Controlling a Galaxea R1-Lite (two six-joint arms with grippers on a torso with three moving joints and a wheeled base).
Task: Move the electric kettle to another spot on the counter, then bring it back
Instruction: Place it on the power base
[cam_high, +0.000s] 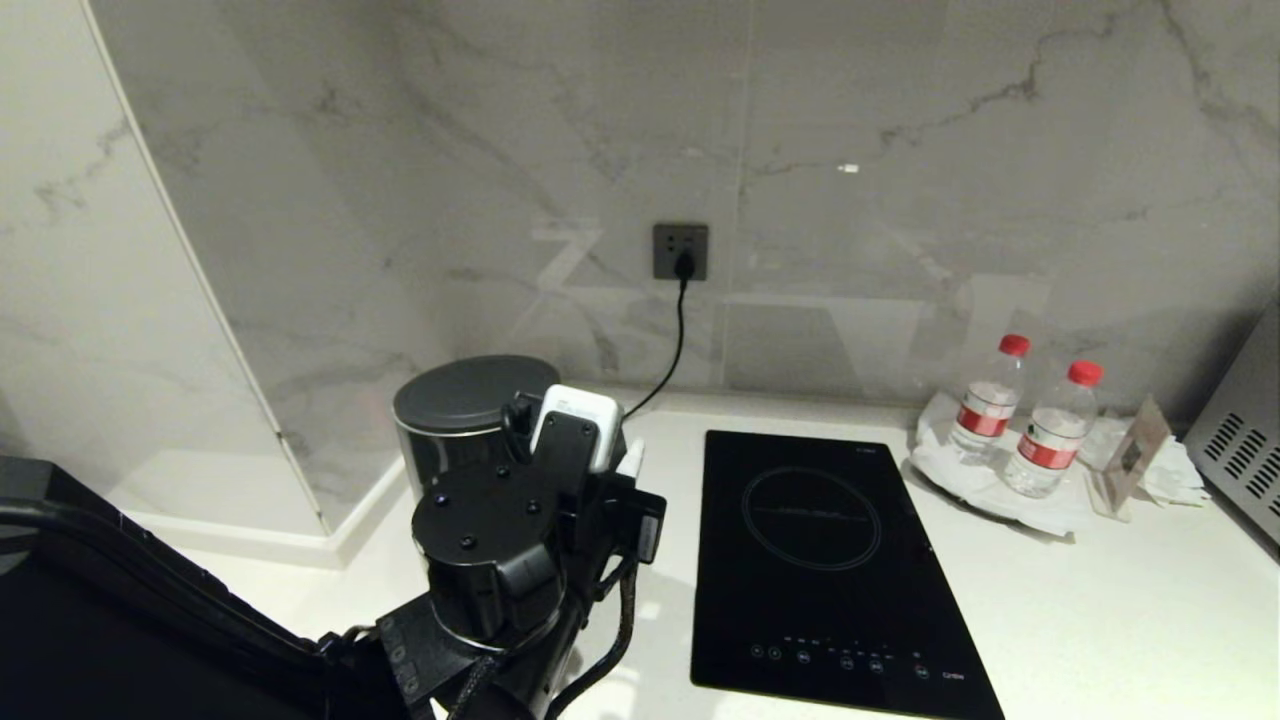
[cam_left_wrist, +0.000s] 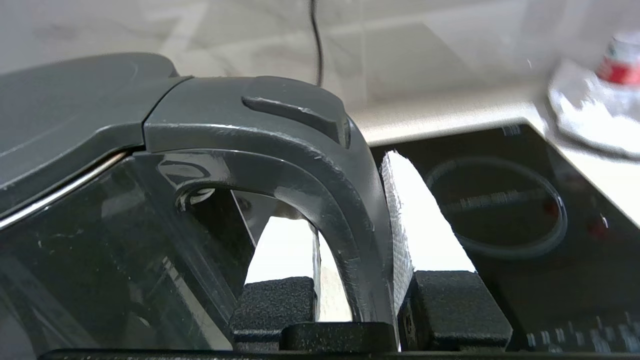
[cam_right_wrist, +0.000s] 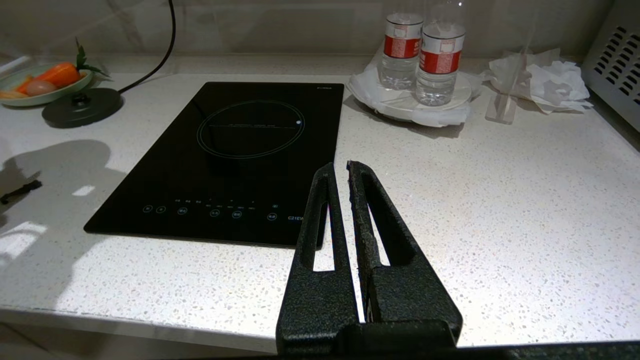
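The electric kettle (cam_high: 465, 400) is a glossy black jug with a flat lid, at the left of the counter (cam_high: 1100, 600), beside the hob. My left gripper (cam_high: 612, 455) reaches in from the front and is shut on its loop handle. In the left wrist view the handle (cam_left_wrist: 320, 165) runs between the two fingers of the left gripper (cam_left_wrist: 357, 240), with the white pad (cam_left_wrist: 400, 220) pressed against it. My wrist hides the kettle's bottom, so I cannot tell whether it rests on the counter. My right gripper (cam_right_wrist: 339, 167) hangs shut and empty over the counter's front edge.
A black glass hob (cam_high: 820, 560) lies mid-counter. The round corded base disc (cam_right_wrist: 82, 107) stands bare, with a bowl of vegetables (cam_right_wrist: 40, 82) behind it. Its cord runs to a wall socket (cam_high: 680, 250). Two water bottles (cam_high: 1015, 420) and a grey appliance (cam_high: 1245, 440) are at the right.
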